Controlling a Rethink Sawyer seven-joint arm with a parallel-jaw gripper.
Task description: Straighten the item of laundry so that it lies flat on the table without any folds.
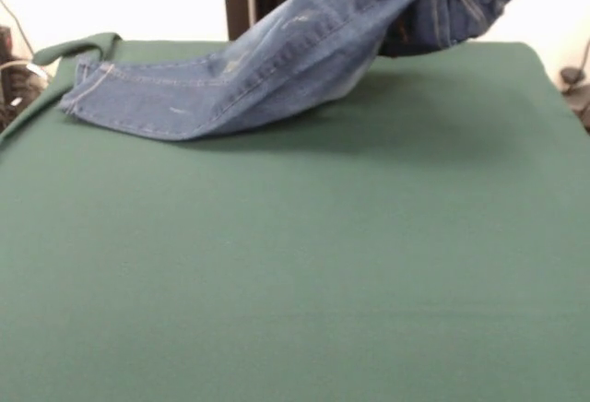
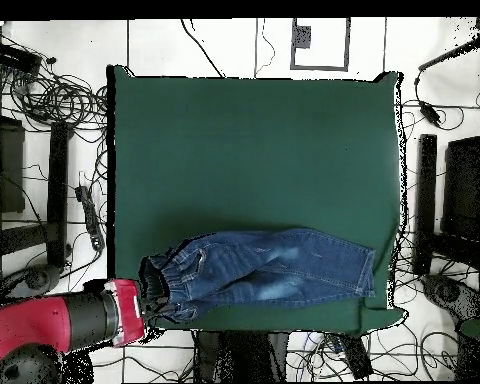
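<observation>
In the front view, the near and middle stretches of the green tabletop (image 1: 295, 282) are lying bare; nothing of the work is happening there. Farther back, toward the robot's side, the jeans (image 1: 240, 79) are sitting close to the far edge. Their leg hems are resting on the tabletop at the picture's left, close to a corner, while the cloth is rising from there in a slope toward the upper right, where the gathered waistband is hanging lifted clear of the surface and throwing a shadow beneath it.

In the overhead view, the jeans (image 2: 264, 268) are stretching along the edge nearest the robot's base, hems pointing right and waistband left. The red arm is reaching in from the lower left, and the gripper (image 2: 149, 300) is meeting the waistband at the corner of the tabletop (image 2: 254, 140). The fingers are standing closed, pinching the waistband.

By my judgement, the task is only partly along: the legs are looking drawn out lengthwise and one seems to be lying over the other, while the waist end is still off the surface. What is remaining is laying that end down and smoothing out the overlap and creases.
</observation>
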